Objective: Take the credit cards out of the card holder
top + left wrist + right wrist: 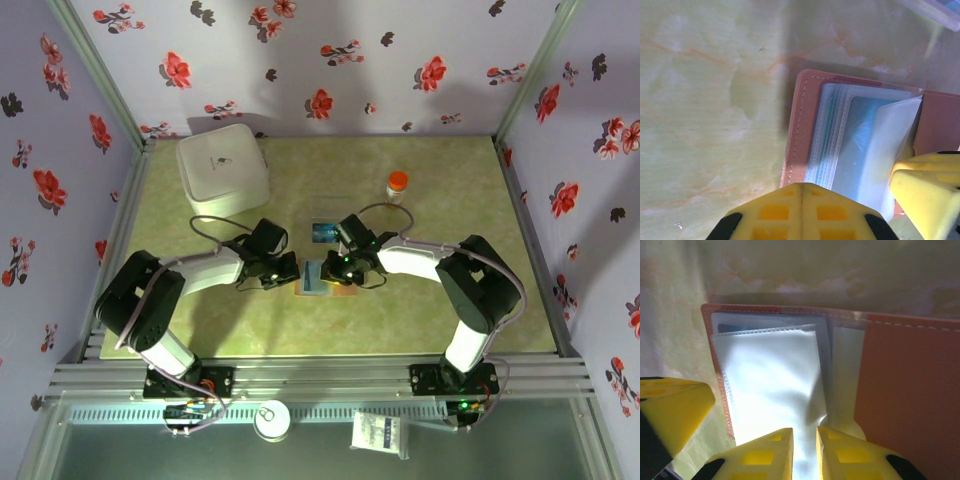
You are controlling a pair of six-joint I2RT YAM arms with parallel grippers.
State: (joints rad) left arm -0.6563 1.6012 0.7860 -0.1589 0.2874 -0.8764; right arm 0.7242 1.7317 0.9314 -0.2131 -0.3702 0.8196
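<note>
The card holder (322, 278) is lying open and flat near the middle of the table (443, 314), its tan stitched cover facing down and its clear sleeves (770, 380) fanning upward. In the left wrist view a teal card (867, 120) is showing through one of the sleeves, and other card edges are stacking beside it toward the cover's stitched border. A blue card (322, 232) is lying in a clear plastic box just beyond the holder, apart from it. The left gripper (801, 192) is sitting at the holder's left side with its yellow fingers pressed together, nothing visible between them, their tips hanging over the edge of the cover. The right gripper (805, 437) is reaching in from the holder's other side; its fingers (772, 452) are standing only narrowly apart, and the near edge of a clear sleeve is running into the gap between them, though whether they are pinching it cannot be told. Each wrist view is catching a yellow finger of the opposite gripper close by. Farther out, a big white square container (223, 168) is resting at the table's far left, and a small bottle with an orange cap (398, 185) is standing upright at the far right of centre.
</note>
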